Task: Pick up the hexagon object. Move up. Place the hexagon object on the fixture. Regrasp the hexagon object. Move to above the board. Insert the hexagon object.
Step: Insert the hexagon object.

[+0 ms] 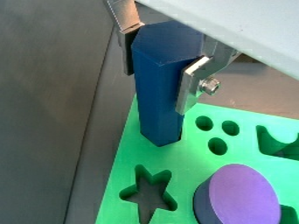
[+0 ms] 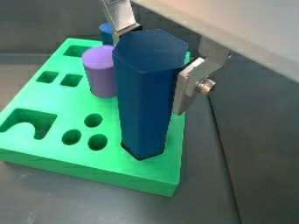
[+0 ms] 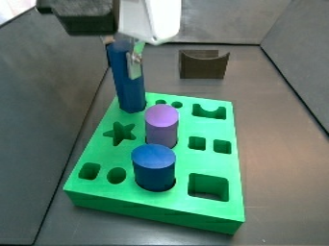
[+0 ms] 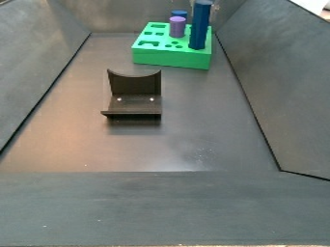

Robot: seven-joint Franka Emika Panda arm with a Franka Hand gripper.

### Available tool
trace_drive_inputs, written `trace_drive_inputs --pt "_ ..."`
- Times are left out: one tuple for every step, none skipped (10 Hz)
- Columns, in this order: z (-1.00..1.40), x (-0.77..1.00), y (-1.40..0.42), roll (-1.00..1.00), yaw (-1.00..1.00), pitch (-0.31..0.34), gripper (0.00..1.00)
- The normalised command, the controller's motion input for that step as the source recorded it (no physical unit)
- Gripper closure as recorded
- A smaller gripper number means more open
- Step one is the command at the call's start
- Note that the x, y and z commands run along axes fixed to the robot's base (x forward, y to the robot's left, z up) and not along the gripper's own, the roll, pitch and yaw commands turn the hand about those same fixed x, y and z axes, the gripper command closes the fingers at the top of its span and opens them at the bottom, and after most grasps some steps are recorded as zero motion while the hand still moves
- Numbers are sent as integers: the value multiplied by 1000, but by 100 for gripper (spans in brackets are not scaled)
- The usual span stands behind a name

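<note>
I see the gripper point(image 2: 149, 54) clamped on the upright hexagon object point(image 2: 146, 92) over the board point(image 3: 193, 197). A purple cylinder point(image 3: 161, 126) stands near, at its 4 o'clock in a side view, with a dark-blue cylinder point(image 3: 154, 165) beyond.

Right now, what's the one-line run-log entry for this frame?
stage: insert | gripper: shut on hexagon object, upright at board edge | fixture: empty

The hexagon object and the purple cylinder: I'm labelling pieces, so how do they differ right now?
The hexagon object is blue, slim, tall and flat-sided; the purple cylinder is shorter, thicker and round. The gripper holds the hexagon object at the board's edge; the purple cylinder stands free in the board. Both are upright.
</note>
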Motion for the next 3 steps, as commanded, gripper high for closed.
trace_drive_inputs --pt "-446 0 -31 41 69 0 100" --pt "0 -26 0 0 0 -36 100" --pt "0 0 0 1 0 0 100"
